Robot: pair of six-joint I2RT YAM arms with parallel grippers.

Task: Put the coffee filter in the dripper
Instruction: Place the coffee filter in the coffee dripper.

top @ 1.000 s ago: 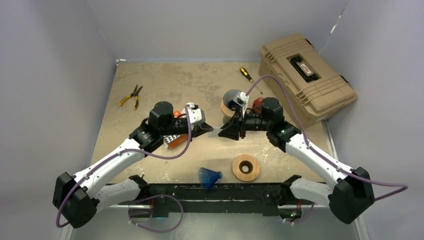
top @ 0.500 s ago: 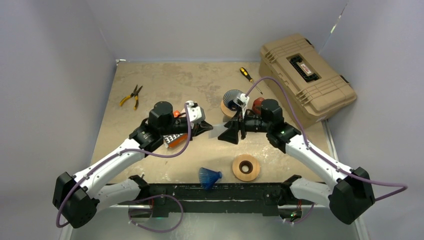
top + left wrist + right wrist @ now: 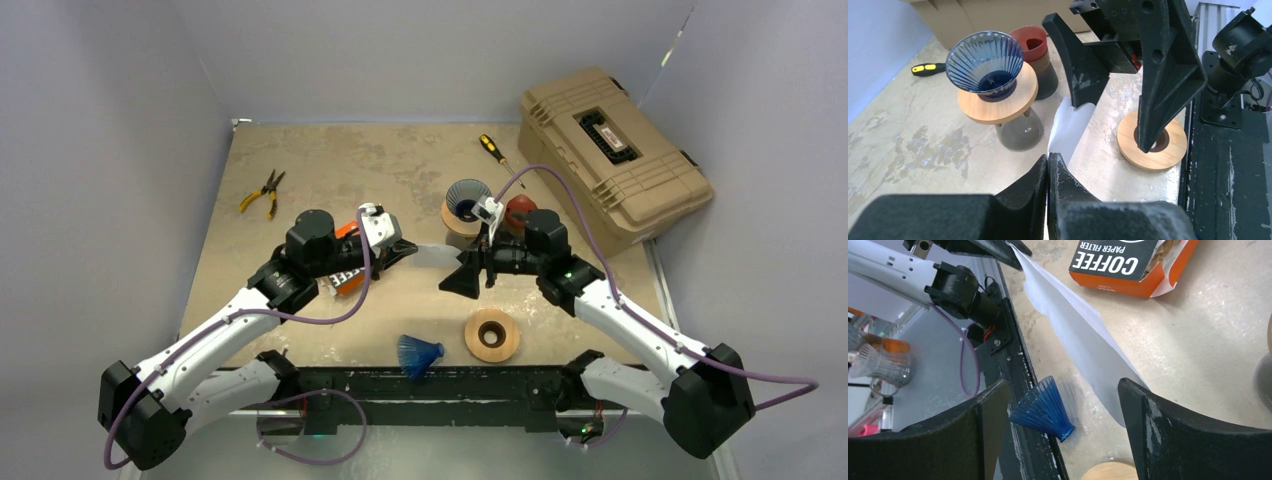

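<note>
Held off the counter (image 3: 330,160), just beside the dripper (image 3: 984,62) on its arm-base side: the coffee filter (image 3: 1068,125), flat and unopened. Not yet in the dripper.

Gripping its near edge, the left pincer (image 3: 1048,160) is clenched, probably to steady the sheet. The right pincer (image 3: 1060,382) is released, jaws wide, straddling the free end. One finger is close against the paper, contact uncertain. Likely a regrip or spreading move.

The dripper sits upright on a wooden collar (image 3: 998,107) over a glass carafe (image 3: 1015,132), mouth up to receive. The filter box (image 3: 1118,260) lies apart from the dripper, on the left arm's side. A spare blue cone (image 3: 1043,410) lies tipped over, well apart from the dripper.
</note>
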